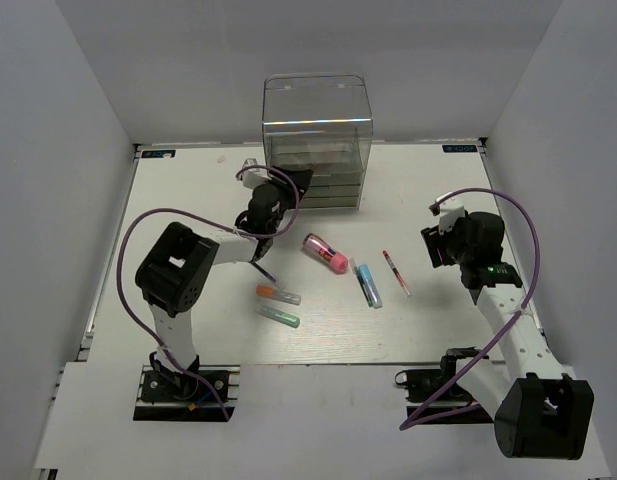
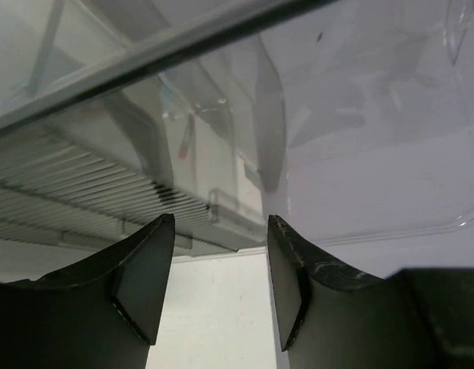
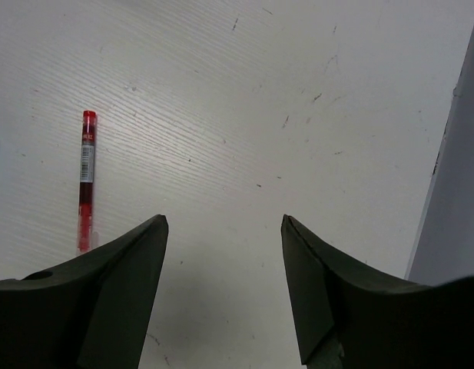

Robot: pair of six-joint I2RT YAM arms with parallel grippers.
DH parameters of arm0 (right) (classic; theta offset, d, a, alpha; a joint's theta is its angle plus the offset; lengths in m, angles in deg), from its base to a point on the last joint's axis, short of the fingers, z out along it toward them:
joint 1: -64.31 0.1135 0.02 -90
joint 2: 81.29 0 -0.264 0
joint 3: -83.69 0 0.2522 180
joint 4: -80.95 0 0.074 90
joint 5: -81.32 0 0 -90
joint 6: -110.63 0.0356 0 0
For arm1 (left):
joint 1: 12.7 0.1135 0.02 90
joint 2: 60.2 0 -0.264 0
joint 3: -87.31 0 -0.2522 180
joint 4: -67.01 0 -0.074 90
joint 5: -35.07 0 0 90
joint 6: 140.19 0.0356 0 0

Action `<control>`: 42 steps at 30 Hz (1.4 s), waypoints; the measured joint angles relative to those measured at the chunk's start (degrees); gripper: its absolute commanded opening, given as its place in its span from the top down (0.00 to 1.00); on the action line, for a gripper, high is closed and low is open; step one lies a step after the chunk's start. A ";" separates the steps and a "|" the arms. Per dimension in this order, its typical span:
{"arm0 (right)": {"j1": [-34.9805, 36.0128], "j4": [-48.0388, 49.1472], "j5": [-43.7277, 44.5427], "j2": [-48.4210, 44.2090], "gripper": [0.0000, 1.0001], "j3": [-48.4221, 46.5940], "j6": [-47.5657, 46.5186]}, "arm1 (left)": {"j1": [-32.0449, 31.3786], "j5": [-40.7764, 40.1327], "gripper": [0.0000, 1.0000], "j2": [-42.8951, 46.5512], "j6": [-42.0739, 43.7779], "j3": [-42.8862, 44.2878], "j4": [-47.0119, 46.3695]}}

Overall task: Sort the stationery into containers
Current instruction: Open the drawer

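Left end effector [image 2: 220, 227]: fingers spread with nothing between them, nosed right up to the organiser's stacked drawers.
Organiser [image 1: 316, 120]: stands at the far side of the counter [image 1: 188, 185]. If a fingertip misses a shallow drawer lip, it would probably shove the whole box back.
Dark pen [image 1: 265, 268]: lies under the left forearm, where a low swing of that arm could sweep it away.
Orange-tipped marker [image 1: 278, 294], green-tipped marker [image 1: 279, 316]: close together, near the left arm. A grab at one may knock the other.
Pink cylinder [image 1: 326, 253]: mid-counter, round, and likely to roll if nudged.
Light-blue marker [image 1: 368, 284], red pen [image 1: 396, 273]: near each other, right of centre.
Right end effector [image 3: 223, 223]: open and empty over bare counter, with the pen off to its left. Closing here would catch nothing, and a deep descent could scrape the fingertips.
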 measured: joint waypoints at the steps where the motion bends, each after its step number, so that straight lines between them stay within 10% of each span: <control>1: 0.00 0.00 -0.13 0.00 0.33 0.02 0.00 | 0.00 -0.20 0.40 -0.24 -0.35 0.66 0.00; 22: 0.07 0.26 -2.25 -0.66 0.44 0.83 -0.61 | -0.46 -0.61 0.93 -4.31 -8.57 5.95 2.12; 25: 0.04 0.26 -3.02 -0.79 0.44 0.87 -0.94 | -0.44 -0.44 0.95 -4.28 -8.92 5.92 2.10; 29: 0.07 0.00 -6.67 -1.57 0.10 1.25 -1.99 | -0.42 0.72 0.95 -4.13 -8.96 5.46 1.66; 42: 2.97 -5.31 -31.80 -1.09 0.10 2.27 -9.05 | -0.20 5.20 0.95 4.00 -6.43 1.53 3.85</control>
